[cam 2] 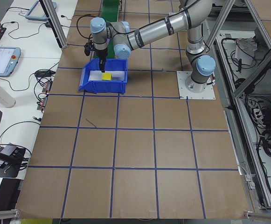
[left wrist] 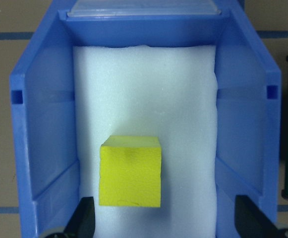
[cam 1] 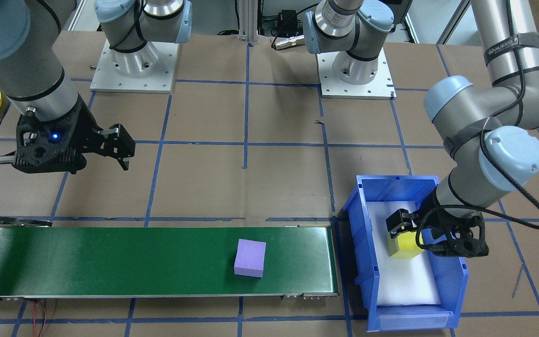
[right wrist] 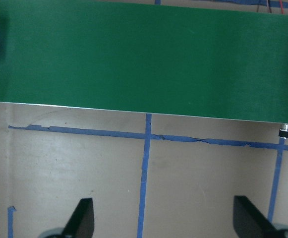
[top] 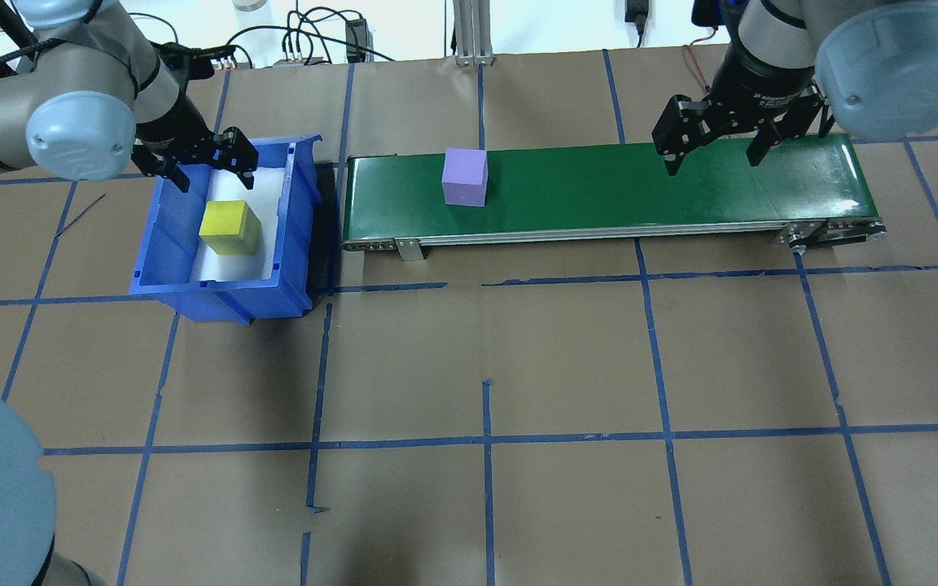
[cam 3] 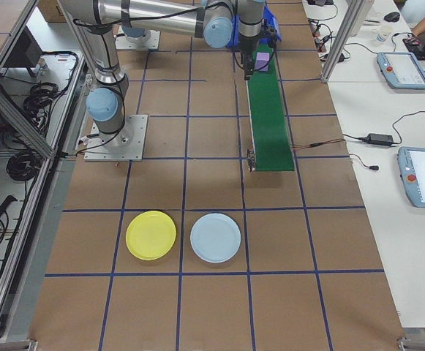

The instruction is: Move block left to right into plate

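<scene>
Long green conveyor belt [top: 599, 191] carries a purple foam cube [top: 465, 177] twd the right gripper [top: 712, 146], waiting w/ jaws apart. Blue plastic bin [top: 164, 236] holds a yellow foam cube [top: 230, 228]; left gripper [top: 208, 160] hangs above it, spread, empty. Round yellow plastic plate [cam 3: 151, 235] sits well apart.

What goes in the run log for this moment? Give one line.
left gripper: open over yellow cube in blue bin | right gripper: open, empty, above table beside conveyor | purple cube: on belt | yellow plate: empty
</scene>
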Motion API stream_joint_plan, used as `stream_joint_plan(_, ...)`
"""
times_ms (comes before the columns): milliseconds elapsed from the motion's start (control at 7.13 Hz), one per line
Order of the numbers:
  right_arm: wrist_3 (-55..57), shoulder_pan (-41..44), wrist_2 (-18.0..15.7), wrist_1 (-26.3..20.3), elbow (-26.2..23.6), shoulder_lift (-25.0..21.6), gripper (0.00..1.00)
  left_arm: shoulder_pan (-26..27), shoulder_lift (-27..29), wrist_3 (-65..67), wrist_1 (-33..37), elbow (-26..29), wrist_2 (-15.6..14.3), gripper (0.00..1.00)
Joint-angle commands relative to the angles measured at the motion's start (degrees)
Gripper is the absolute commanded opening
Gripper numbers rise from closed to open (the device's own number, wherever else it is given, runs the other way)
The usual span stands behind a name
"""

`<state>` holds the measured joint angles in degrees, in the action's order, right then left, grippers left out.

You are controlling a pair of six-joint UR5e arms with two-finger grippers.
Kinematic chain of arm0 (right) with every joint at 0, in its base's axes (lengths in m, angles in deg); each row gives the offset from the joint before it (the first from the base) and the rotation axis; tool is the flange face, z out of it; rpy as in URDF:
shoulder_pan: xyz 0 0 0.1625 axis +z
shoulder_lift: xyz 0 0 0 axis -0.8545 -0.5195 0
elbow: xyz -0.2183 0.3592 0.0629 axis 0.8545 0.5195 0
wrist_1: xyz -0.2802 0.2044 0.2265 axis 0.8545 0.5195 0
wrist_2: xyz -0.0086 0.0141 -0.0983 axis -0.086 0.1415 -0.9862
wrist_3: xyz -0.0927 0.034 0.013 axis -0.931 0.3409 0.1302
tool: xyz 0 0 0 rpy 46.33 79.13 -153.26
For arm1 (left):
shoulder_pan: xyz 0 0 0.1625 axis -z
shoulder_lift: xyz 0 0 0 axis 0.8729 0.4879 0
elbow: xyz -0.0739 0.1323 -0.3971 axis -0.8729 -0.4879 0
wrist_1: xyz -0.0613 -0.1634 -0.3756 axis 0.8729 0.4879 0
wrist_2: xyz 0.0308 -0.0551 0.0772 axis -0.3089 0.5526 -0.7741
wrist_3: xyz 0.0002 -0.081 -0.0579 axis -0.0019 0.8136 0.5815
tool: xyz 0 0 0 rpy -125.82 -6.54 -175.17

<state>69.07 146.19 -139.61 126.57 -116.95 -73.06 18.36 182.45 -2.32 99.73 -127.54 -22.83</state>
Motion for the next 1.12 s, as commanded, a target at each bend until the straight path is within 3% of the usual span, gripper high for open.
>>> stream_joint_plan(0, 1.3, 0.0, 3.9, 4.4, 0.1, 3.6, 1.0, -0.1, 3.0, -3.5, -0.9, -0.3, -1.3, 1.0)
stream_joint_plan(280, 1.4, 0.0, 6.9, 8.9, 1.1, 7.6, 1.0, -0.1, 4.2, -8.4, -1.4, -0.1, -2.6, 0.99)
stream_joint_plan(701, 2.3, 0.0, 8.9, 9.6, 8.0, 13.8, 1.0, -0.1, 5.3, -8.4, -1.4, -0.8, -2.8, 0.98)
stream_joint_plan(841, 7.6, 0.0, 10.9, 9.7, 8.0, 14.4, 1.0, -0.1, 7.8, -8.3, -1.3, -0.2, -2.8, 0.98)
stream_joint_plan(982, 8.4, 0.0, 10.8, 9.8, 7.6, 14.4, 1.0, -0.1, 8.3, -8.1, -1.2, -0.8, -2.5, 0.98)
